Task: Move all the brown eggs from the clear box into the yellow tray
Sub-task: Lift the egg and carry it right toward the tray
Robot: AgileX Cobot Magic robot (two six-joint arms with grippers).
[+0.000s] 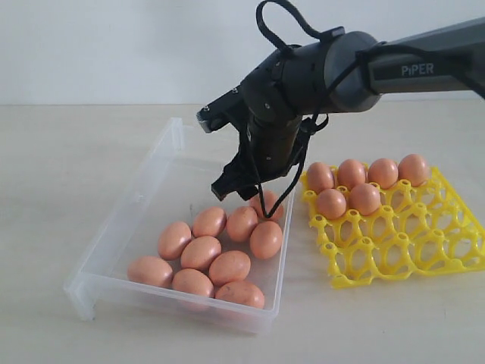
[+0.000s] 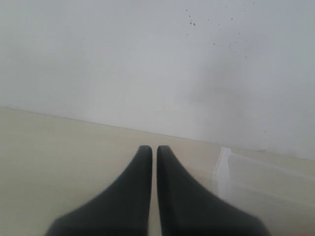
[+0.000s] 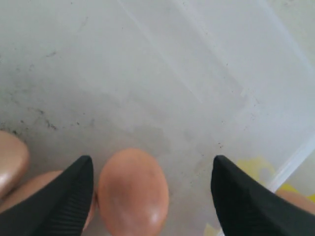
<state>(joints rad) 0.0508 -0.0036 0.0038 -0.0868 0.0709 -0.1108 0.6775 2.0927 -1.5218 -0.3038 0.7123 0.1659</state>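
Several brown eggs (image 1: 201,252) lie loose at the near end of the clear box (image 1: 121,227). Several more (image 1: 352,173) sit in the far cups of the yellow tray (image 1: 424,243), right of the box. My right gripper (image 1: 250,193) reaches across and hangs low over the box's far eggs. In the right wrist view it (image 3: 152,160) is open, astride one egg (image 3: 133,191) that lies close to one finger (image 3: 69,196), with a wide gap to the other. My left gripper (image 2: 154,147) is shut and empty over bare table, beside a corner of the box (image 2: 256,177).
The scuffed box floor (image 3: 147,73) stretches bare beyond the eggs. Other eggs (image 3: 10,162) crowd the outer side of the near finger. A patch of the yellow tray (image 3: 253,167) shows through the box wall. The tray's near cups (image 1: 394,258) are empty.
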